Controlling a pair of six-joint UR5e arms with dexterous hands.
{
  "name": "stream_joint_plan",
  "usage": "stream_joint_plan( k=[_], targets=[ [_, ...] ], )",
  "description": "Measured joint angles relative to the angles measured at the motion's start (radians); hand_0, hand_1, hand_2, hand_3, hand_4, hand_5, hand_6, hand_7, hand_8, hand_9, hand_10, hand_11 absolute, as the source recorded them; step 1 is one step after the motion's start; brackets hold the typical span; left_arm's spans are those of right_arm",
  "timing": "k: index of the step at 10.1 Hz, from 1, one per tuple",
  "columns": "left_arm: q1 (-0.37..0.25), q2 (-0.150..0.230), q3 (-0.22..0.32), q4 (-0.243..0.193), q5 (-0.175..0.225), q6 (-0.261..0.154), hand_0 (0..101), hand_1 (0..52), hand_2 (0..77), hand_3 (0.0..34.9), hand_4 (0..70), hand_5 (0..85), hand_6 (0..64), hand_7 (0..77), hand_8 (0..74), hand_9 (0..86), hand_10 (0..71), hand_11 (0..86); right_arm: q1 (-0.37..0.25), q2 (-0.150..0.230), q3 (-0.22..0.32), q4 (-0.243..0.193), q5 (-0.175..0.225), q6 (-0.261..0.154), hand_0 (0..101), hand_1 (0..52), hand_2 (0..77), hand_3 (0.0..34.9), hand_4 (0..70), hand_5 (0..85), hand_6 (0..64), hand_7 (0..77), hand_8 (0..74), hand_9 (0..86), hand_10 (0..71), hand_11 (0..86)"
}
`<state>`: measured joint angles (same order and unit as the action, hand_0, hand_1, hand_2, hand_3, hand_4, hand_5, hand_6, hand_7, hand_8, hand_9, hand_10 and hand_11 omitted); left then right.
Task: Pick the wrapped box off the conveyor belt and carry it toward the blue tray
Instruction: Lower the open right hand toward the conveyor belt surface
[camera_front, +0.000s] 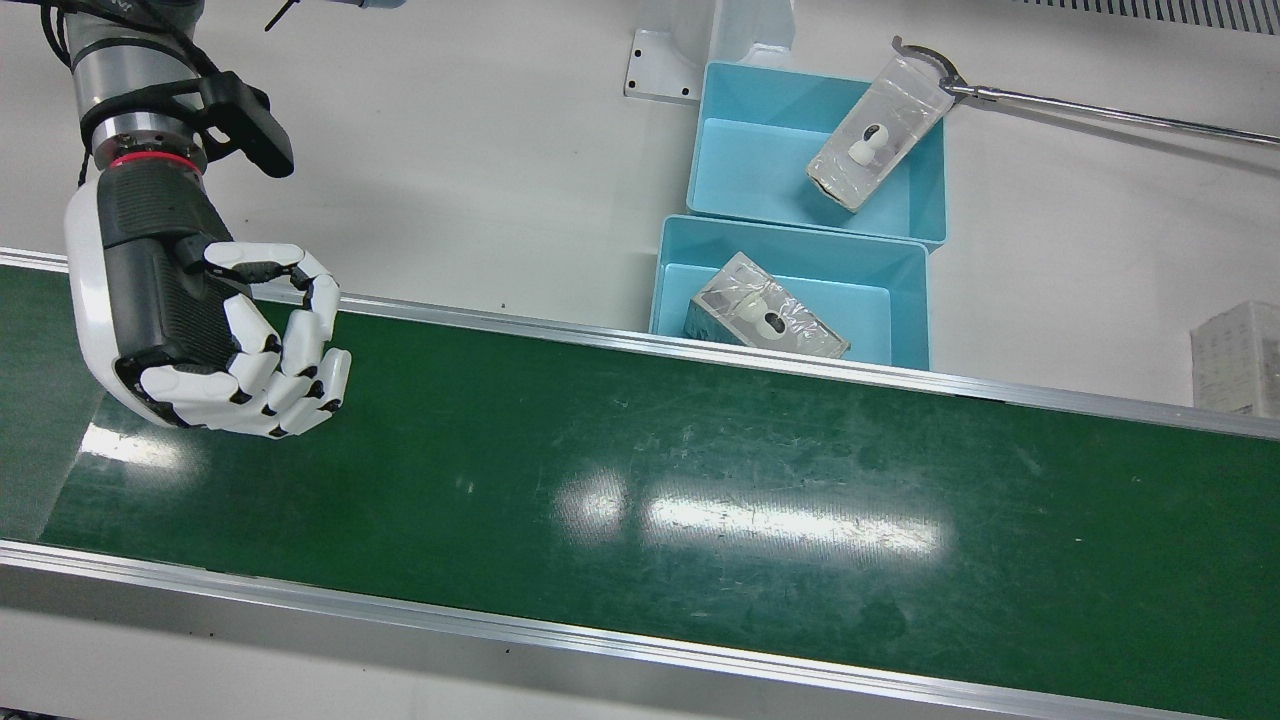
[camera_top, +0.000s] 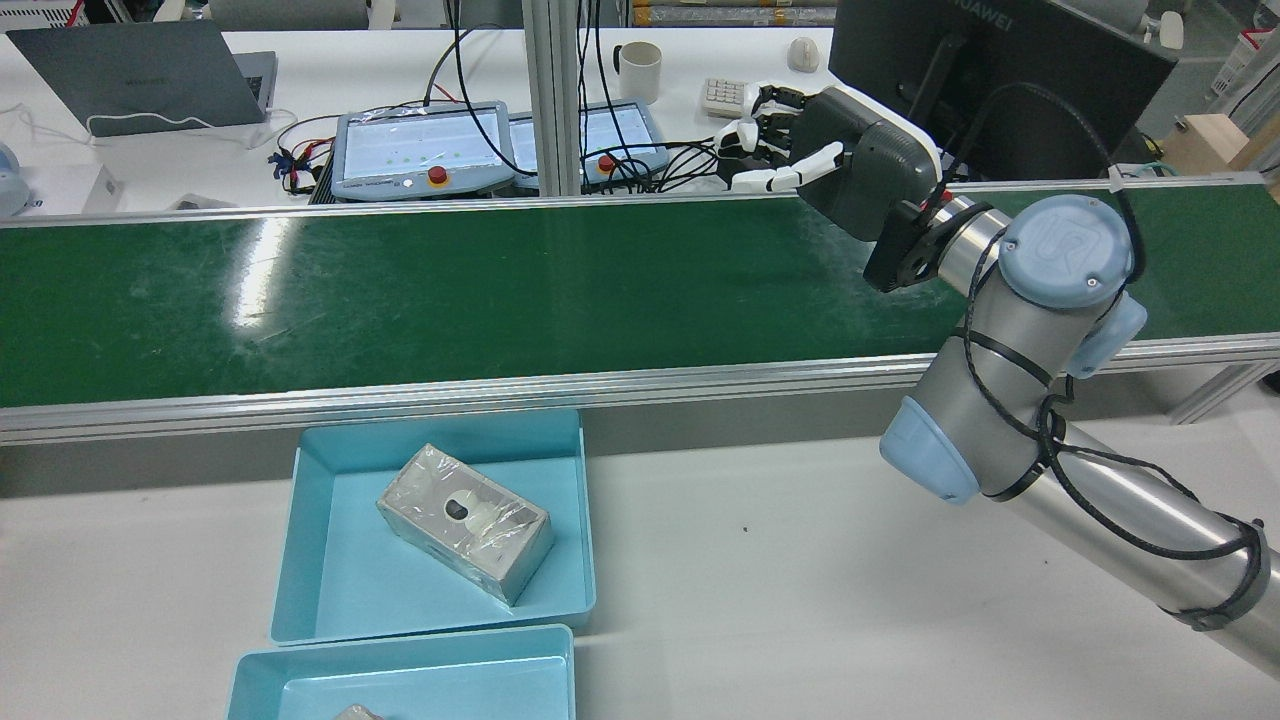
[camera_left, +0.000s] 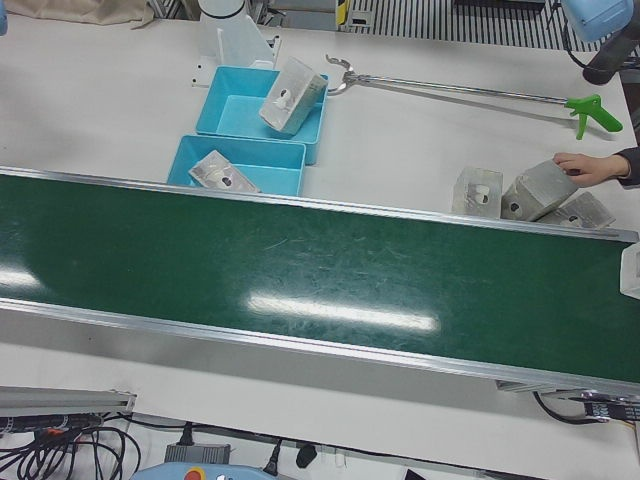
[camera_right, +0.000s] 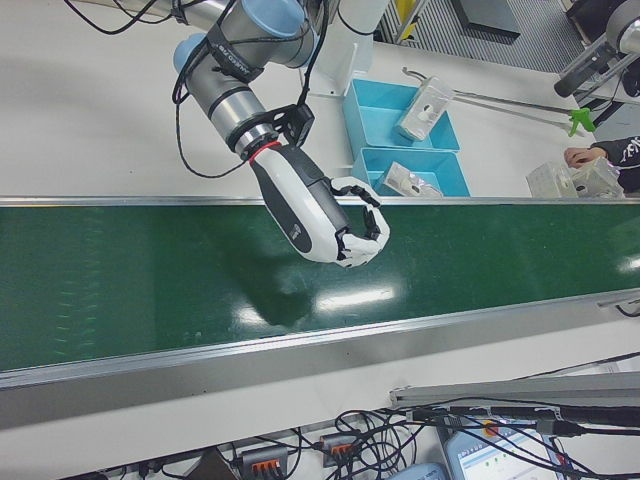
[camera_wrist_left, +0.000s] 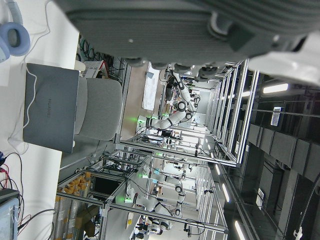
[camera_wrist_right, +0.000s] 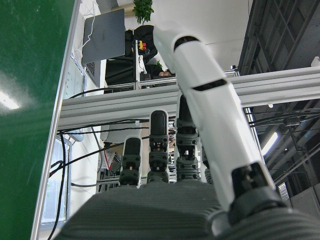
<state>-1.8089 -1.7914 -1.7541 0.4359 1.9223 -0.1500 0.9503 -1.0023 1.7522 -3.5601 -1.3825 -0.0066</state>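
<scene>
My right hand (camera_front: 230, 335) hovers over the green conveyor belt (camera_front: 640, 470) near its end, fingers loosely curled and apart, holding nothing; it also shows in the right-front view (camera_right: 340, 225) and the rear view (camera_top: 800, 140). A wrapped box lies on the belt, at its other end. One wrapped box (camera_front: 768, 320) lies in the nearer blue tray (camera_front: 870, 320). Another wrapped box (camera_front: 878, 135) sits in the farther blue tray, beside a long grabber tool (camera_front: 1100, 110). Of my left hand only the palm (camera_wrist_left: 200, 30) shows, in its own view; its fingers are hidden.
Beside the belt's other end, several wrapped boxes (camera_left: 478, 192) stand on the white table, and a person's hand (camera_left: 590, 168) rests on one. Monitors, teach pendants and cables lie beyond the belt in the rear view (camera_top: 420, 150).
</scene>
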Motion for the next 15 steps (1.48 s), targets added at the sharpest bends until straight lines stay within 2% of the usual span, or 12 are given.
stream_joint_plan(
  k=[1,2,3,4,5,6,7,9,10,11,13,15],
  targets=[
    [0.0,0.0,0.0,0.0,0.0,0.0,0,0.0,0.5,0.0,0.0,1.1,0.0,0.0,0.0,0.0,0.5,0.0,-0.005,0.007,-0.021,0.02,-0.007,0.005,59,25.6,24.0,0.1,36.0,61.1,56.2,47.5,34.9,49.1,21.3,41.5],
    [0.0,0.0,0.0,0.0,0.0,0.0,0,0.0,1.1,0.0,0.0,1.1,0.0,0.0,0.0,0.0,0.5,0.0,-0.008,0.015,-0.021,0.029,-0.011,0.007,59,25.6,24.0,0.1,36.0,61.1,56.2,47.5,34.9,49.1,21.3,41.5],
    [0.0,0.0,0.0,0.0,0.0,0.0,0,0.0,0.5,0.0,0.0,1.1,0.0,0.0,0.0,0.0,0.0,0.0,-0.018,0.025,-0.012,0.033,-0.014,0.008,52,21.3,16.4,9.3,11.5,29.5,22.9,20.2,0.0,9.3,0.0,1.1],
    [0.0,0.0,0.0,0.0,0.0,0.0,0,0.0,0.5,0.0,0.0,1.1,0.0,0.0,0.0,0.0,0.5,0.0,-0.037,0.031,0.001,0.034,-0.014,0.007,52,21.3,16.4,9.3,11.5,29.5,22.9,20.2,0.0,9.3,0.0,1.1],
    [0.0,0.0,0.0,0.0,0.0,0.0,0,0.0,0.5,0.0,0.0,1.1,0.0,0.0,0.0,0.0,0.5,0.0,-0.057,0.032,0.016,0.034,-0.014,0.002,52,20.2,18.5,18.6,13.1,31.6,14.2,24.0,0.0,2.2,0.0,1.1],
    [0.0,0.0,0.0,0.0,0.0,0.0,0,0.0,1.1,0.0,0.0,1.1,0.0,0.5,0.0,0.0,0.0,0.0,-0.071,0.03,0.031,0.032,-0.012,-0.009,52,20.2,18.5,18.6,13.1,31.6,1.6,26.7,0.0,7.6,0.0,1.1],
    [0.0,0.0,0.0,0.0,0.0,0.0,0,0.0,1.1,0.0,0.0,1.1,0.0,0.5,0.0,0.0,0.0,0.0,-0.08,0.028,0.049,0.029,-0.008,-0.029,52,20.2,18.5,20.5,12.0,31.6,6.0,26.2,0.0,6.5,0.0,1.1],
    [0.0,0.0,0.0,0.0,0.0,0.0,0,0.0,0.5,0.0,0.0,1.1,0.0,0.0,0.0,0.0,0.5,0.0,-0.087,0.024,0.099,-0.011,0.014,-0.079,52,20.2,18.5,20.6,8.2,31.1,4.9,25.6,0.0,5.4,0.0,1.1],
    [0.0,0.0,0.0,0.0,0.0,0.0,0,0.0,0.5,0.0,0.0,1.1,0.0,0.0,0.0,0.0,0.5,0.0,-0.096,0.019,0.127,-0.04,0.042,-0.107,52,22.9,22.4,19.5,10.9,32.2,4.9,27.3,0.0,5.4,0.0,1.1],
    [0.0,0.0,0.0,0.0,0.0,0.0,0,0.0,0.5,0.0,0.0,1.1,0.0,0.0,0.0,0.0,0.5,0.0,-0.114,0.005,0.159,-0.061,0.079,-0.141,52,22.9,22.4,19.5,10.9,32.2,4.9,27.3,0.0,5.4,0.0,1.1],
    [0.0,0.0,0.0,0.0,0.0,0.0,0,0.0,0.5,0.0,0.0,1.1,0.0,0.0,0.0,0.0,0.0,0.0,-0.175,-0.043,0.231,-0.083,0.175,-0.196,52,21.3,23.5,16.9,9.3,32.2,3.8,25.1,0.0,5.4,0.0,1.1],
    [0.0,0.0,0.0,0.0,0.0,0.0,0,0.0,0.5,0.0,0.0,1.1,0.0,0.0,0.0,0.0,0.0,0.0,-0.22,-0.073,0.266,-0.089,0.242,-0.215,52,22.4,26.2,16.6,8.7,32.7,3.3,24.5,0.0,5.4,0.0,1.1]
  ],
)
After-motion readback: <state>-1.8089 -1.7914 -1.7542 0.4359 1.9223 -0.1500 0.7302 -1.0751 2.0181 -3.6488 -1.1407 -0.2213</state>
